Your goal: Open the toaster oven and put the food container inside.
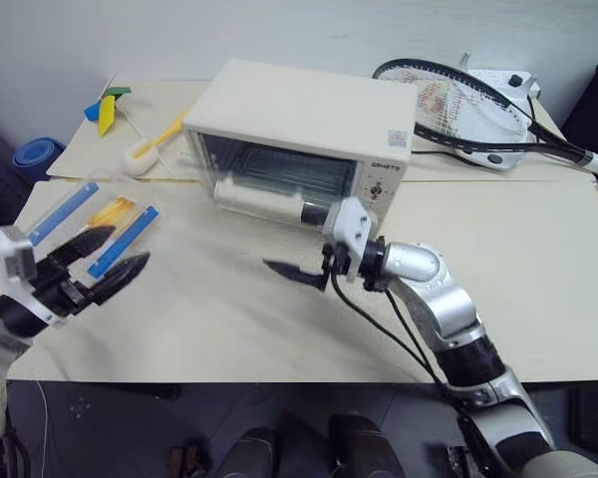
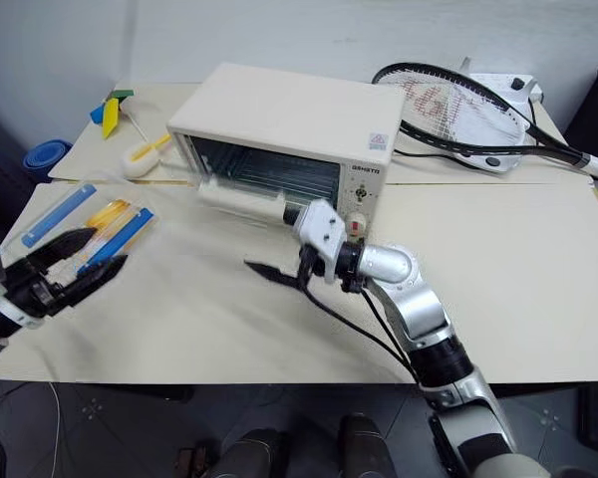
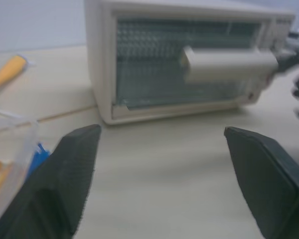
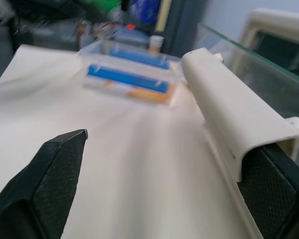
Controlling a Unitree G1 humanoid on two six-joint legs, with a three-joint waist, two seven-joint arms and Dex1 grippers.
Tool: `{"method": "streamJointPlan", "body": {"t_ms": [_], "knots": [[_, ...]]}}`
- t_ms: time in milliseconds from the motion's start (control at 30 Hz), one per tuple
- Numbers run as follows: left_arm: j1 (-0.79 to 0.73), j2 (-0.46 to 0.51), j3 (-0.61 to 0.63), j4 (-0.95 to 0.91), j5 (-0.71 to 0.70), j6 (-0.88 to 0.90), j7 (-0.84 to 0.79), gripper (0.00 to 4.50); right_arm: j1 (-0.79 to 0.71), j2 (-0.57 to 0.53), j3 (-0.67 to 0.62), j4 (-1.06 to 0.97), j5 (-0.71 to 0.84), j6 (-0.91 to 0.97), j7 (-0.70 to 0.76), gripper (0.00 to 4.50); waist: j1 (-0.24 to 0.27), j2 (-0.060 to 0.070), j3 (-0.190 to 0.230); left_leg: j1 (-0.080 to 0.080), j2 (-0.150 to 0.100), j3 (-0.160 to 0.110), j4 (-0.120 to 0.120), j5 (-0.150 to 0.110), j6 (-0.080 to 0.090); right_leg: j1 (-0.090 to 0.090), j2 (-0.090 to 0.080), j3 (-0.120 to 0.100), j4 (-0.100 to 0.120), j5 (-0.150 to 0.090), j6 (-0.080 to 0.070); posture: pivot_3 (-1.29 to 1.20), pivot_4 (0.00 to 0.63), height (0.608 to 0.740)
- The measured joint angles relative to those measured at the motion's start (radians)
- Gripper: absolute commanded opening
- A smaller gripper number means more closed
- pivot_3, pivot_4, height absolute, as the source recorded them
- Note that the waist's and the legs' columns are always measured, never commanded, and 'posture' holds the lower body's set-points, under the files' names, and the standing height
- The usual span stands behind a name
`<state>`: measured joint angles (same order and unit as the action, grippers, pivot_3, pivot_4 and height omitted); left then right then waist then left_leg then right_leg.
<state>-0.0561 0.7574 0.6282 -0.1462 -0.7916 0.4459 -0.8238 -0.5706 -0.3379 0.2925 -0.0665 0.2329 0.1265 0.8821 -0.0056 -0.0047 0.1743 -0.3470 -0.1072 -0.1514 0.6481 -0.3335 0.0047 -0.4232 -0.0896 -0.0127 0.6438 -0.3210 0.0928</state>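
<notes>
The cream-white toaster oven (image 1: pixel 299 119) stands at the back middle of the table. Its glass door leans slightly outward, and the white bar handle (image 1: pixel 269 204) faces me. My right gripper (image 1: pixel 309 264) is open just in front of the handle's right end. In the right wrist view, one finger (image 4: pixel 274 184) sits right under the handle (image 4: pixel 229 114). The food container (image 1: pixel 115 209), clear with blue clips and orange strips, lies flat at the left. My left gripper (image 1: pixel 115 257) hovers open at its near edge with nothing between the fingers. The container (image 3: pixel 10 154) lies outside them.
A tennis racket (image 1: pixel 458 110) lies at the back right beside the oven. A yellow-handled white brush (image 1: pixel 154 144) and a small blue, yellow and green item (image 1: pixel 105 108) lie at the back left. The bare table (image 1: pixel 229 319) stretches between my two arms.
</notes>
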Motion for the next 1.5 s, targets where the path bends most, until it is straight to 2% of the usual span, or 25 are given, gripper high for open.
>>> {"method": "streamJointPlan", "body": {"t_ms": [67, 200, 367, 400, 533, 667, 867, 967, 1067, 1200, 1300, 1433, 1500], "knots": [[-0.057, 0.018, 0.015, 0.039, -0.019, 0.011, -0.001, 2.73, 0.009, -0.008, 0.014, 0.001, -0.023, -0.039, 0.020, 4.50, -0.007, 0.000, 0.000, -0.006, 0.000, 0.001, 0.003, 0.000, 0.000, -0.006, 0.000, 0.000, 0.002, 0.000, 0.000, 0.00, 0.150, 0.740], [-0.244, 0.051, -0.050, 0.189, 0.017, -0.007, -0.014, 1.60, 0.019, -0.010, 0.016, 0.001, -0.057, -0.085, 0.026, 4.50, -0.009, -0.001, 0.000, -0.006, 0.000, 0.000, 0.003, 0.001, -0.001, -0.006, 0.000, -0.001, 0.002, 0.001, 0.000, 0.00, 0.150, 0.740], [-0.519, 0.041, -0.251, 0.461, 0.184, -0.127, -0.087, 0.15, 0.045, -0.006, 0.021, 0.003, -0.088, -0.128, 0.023, 4.50, -0.015, -0.002, -0.001, -0.007, -0.001, 0.000, 0.005, 0.001, -0.001, -0.006, 0.000, -0.002, 0.003, 0.001, 0.000, 0.00, 0.150, 0.740], [-0.568, 0.031, -0.287, 0.510, 0.215, -0.152, -0.104, 0.03, 0.048, -0.007, 0.023, 0.003, -0.090, -0.131, 0.025, 4.50, -0.020, -0.002, -0.001, -0.007, -0.001, 0.000, 0.005, 0.001, -0.001, -0.006, 0.000, -0.002, 0.003, 0.002, 0.000, 0.00, 0.150, 0.740], [-0.717, -0.025, -0.404, 0.678, 0.314, -0.256, -0.185, 0.03, 0.061, -0.010, 0.023, 0.001, -0.098, -0.153, 0.026, 4.50, -0.029, -0.003, -0.001, -0.008, -0.001, 0.000, 0.005, 0.001, -0.001, -0.007, 0.000, -0.001, 0.005, 0.002, 0.000, 0.00, 0.150, 0.740], [-0.742, -0.040, -0.453, 0.745, 0.353, -0.297, -0.274, 0.03, 0.129, -0.025, 0.007, -0.023, -0.085, -0.155, 0.021, 4.50, -0.035, -0.003, -0.001, -0.008, -0.001, 0.000, 0.005, 0.000, -0.001, -0.009, 0.000, -0.001, 0.010, 0.002, 0.000, 0.00, 0.150, 0.740], [-0.690, -0.016, -0.488, 0.748, 0.385, -0.299, -0.379, 0.03, 0.425, -0.165, -0.090, -0.204, 0.014, -0.103, 0.046, 4.50, -0.018, -0.003, -0.001, -0.009, -0.002, 0.000, 0.011, 0.000, -0.001, -0.008, 0.000, 0.000, 0.008, 0.002, 0.000, 0.00, 0.150, 0.740], [-0.624, 0.003, -0.490, 0.723, 0.409, -0.310, -0.387, 0.03, 0.575, -0.222, -0.188, -0.263, 0.047, -0.104, 0.042, 4.50, -0.017, -0.003, -0.001, -0.008, -0.002, 0.000, 0.013, 0.000, -0.001, -0.006, 0.000, 0.001, 0.009, 0.002, 0.001, 0.00, 0.150, 0.740], [-0.539, -0.014, -0.488, 0.659, 0.430, -0.319, -0.333, 0.03, 0.664, -0.235, -0.294, -0.290, 0.095, -0.147, 0.038, 4.50, -0.015, -0.003, -0.001, -0.007, -0.002, 0.000, 0.013, 0.000, -0.001, -0.005, 0.000, 0.002, 0.010, 0.002, 0.001, 0.00, 0.150, 0.740], [-0.433, -0.080, -0.473, 0.558, 0.434, -0.314, -0.223, 0.03, 0.658, -0.197, -0.387, -0.277, 0.161, -0.214, 0.023, 4.50, -0.012, -0.003, -0.001, -0.007, -0.001, 0.001, 0.014, 0.000, -0.001, -0.005, 0.000, 0.002, 0.010, 0.002, 0.001, 0.00, 0.150, 0.740], [-0.336, -0.091, -0.463, 0.465, 0.436, -0.295, -0.152, 0.03, 0.611, -0.172, -0.395, -0.234, 0.177, -0.245, 0.018, 4.50, -0.013, -0.003, -0.001, -0.007, -0.001, 0.001, 0.013, 0.000, -0.001, -0.006, 0.001, 0.003, 0.010, 0.002, 0.001, 0.00, 0.150, 0.740], [-0.194, -0.102, -0.388, 0.309, 0.408, -0.245, -0.062, 0.03, 0.522, -0.147, -0.378, -0.192, 0.218, -0.243, 0.037, 4.50, -0.013, -0.003, 0.000, -0.007, -0.001, 0.001, 0.013, 0.000, -0.001, -0.006, 0.001, 0.003, 0.009, 0.002, 0.001, 0.00, 0.150, 0.740], [-0.098, -0.119, -0.323, 0.215, 0.359, -0.215, -0.031, 0.43, 0.475, -0.133, -0.362, -0.179, 0.252, -0.234, 0.066, 4.50, -0.013, -0.003, 0.000, -0.007, 0.000, 0.001, 0.012, 0.000, -0.001, -0.005, 0.001, 0.003, 0.009, 0.002, 0.001, 0.00, 0.150, 0.740]]}}
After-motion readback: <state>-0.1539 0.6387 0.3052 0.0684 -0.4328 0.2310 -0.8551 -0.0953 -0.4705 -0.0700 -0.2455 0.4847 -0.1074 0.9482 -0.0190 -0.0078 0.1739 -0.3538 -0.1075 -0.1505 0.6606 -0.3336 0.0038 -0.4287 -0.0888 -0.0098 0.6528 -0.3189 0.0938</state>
